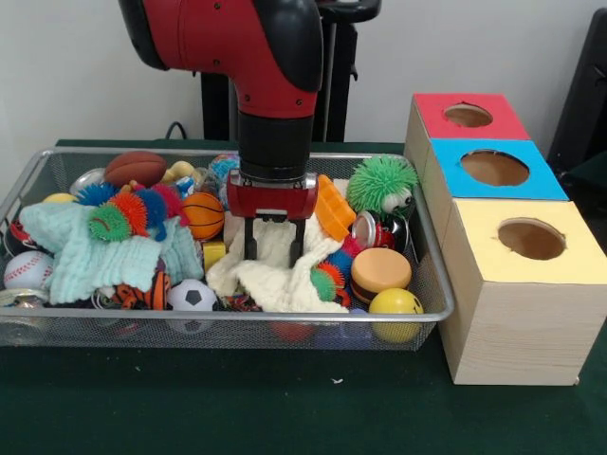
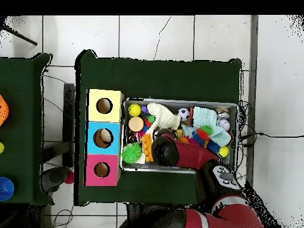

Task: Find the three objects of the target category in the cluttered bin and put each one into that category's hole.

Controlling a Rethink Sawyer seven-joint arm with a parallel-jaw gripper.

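Observation:
The silver wire-mesh bin [image 1: 432,284] is full of toys; it also shows in the overhead view [image 2: 178,100]. My gripper [image 1: 275,254] hangs straight down over the bin's middle. It is open, its two black fingers [image 1: 251,242] astride a hump of a cream cloth [image 1: 275,275] and touching it. Three wooden boxes stand beside the bin, each with a round hole: red top [image 1: 503,118], blue top [image 1: 541,171], yellow top [image 1: 569,237]. In the overhead view the arm [image 2: 178,151] covers the gripper.
Around the cloth lie a basketball [image 1: 203,215], soccer ball [image 1: 193,295], baseball [image 1: 27,270], football [image 1: 136,168], yellow ball [image 1: 395,303], burger toy [image 1: 380,271], green fuzzy ball [image 1: 379,185], orange piece [image 1: 334,209], spiky balls [image 1: 128,213] and a mint cloth [image 1: 90,256].

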